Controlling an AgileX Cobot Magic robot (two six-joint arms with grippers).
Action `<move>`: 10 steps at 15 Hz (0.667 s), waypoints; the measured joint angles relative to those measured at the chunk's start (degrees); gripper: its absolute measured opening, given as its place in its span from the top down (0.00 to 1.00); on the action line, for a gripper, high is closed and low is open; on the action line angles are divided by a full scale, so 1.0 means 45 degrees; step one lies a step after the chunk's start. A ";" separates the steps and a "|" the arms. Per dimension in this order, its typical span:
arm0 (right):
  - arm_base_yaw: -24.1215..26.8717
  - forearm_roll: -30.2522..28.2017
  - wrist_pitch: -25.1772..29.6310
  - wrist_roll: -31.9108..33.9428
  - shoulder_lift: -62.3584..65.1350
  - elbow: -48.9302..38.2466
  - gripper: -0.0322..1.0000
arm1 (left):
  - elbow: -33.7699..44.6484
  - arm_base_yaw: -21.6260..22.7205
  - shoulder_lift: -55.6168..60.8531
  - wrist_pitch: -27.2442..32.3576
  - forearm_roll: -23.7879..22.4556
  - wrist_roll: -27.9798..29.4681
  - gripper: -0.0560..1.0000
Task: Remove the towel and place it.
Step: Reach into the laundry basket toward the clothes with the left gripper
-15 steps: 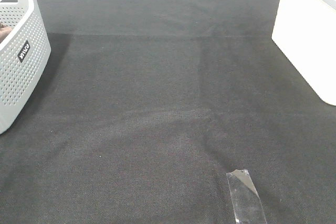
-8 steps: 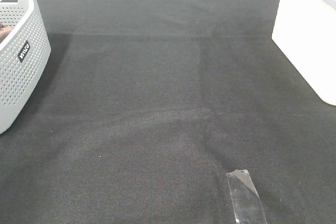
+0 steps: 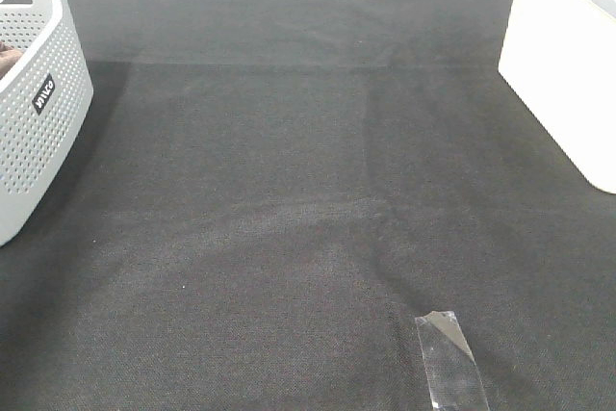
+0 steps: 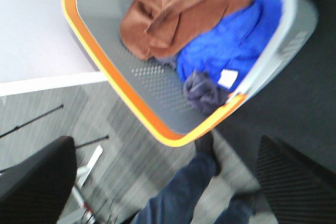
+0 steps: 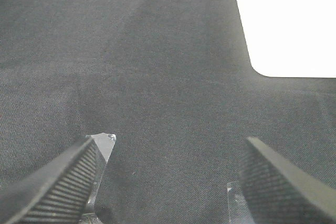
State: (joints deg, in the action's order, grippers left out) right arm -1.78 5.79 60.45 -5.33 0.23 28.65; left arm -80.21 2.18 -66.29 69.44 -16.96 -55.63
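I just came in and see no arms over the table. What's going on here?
The brown towel lies crumpled in the gray basket at the table's left edge, next to a blue cloth and a small dark cloth. The left gripper points at the basket, open and holding nothing. The right gripper hangs open over the black table cover near a strip of clear tape. The towel has not yet been taken out.
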 joint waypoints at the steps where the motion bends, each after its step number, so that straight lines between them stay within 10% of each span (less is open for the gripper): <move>1: 0.0000 0.0000 0.0000 0.0000 0.0000 0.0000 0.27 | -0.0395 -0.0013 -0.1146 0.0000 -0.0547 -0.0038 0.13; 10: 0.0000 0.0000 0.0000 0.0000 0.0000 0.0000 0.27 | -0.3349 0.0000 -0.7869 -0.0611 -0.2139 -0.1197 0.14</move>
State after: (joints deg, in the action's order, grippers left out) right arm -1.78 5.79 60.45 -5.33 0.23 28.65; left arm -95.28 2.18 -101.70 66.69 -26.59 -61.02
